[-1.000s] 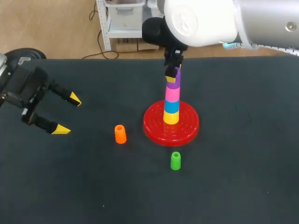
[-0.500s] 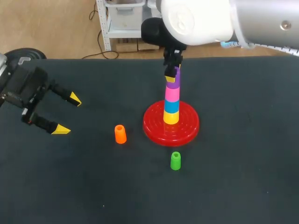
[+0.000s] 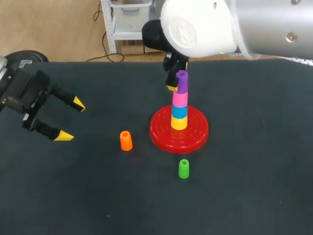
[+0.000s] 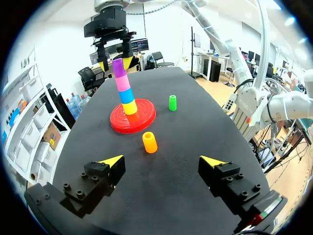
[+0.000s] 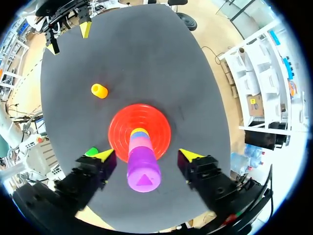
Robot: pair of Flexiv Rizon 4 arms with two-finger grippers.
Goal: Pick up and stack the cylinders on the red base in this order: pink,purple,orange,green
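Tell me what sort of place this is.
Likely a robotics lab bench: a black-topped table, a robot's left end effector and right end effector, and coloured cylinders stacked on a red base.

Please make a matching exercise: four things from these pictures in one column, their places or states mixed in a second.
1 purple cylinder
2 orange cylinder
3 green cylinder
4 left hand

A on table in front of red base
B on top of the pink cylinder
C open, holding nothing
D on table between left hand and red base

Pairs: 1-B, 2-D, 3-A, 4-C
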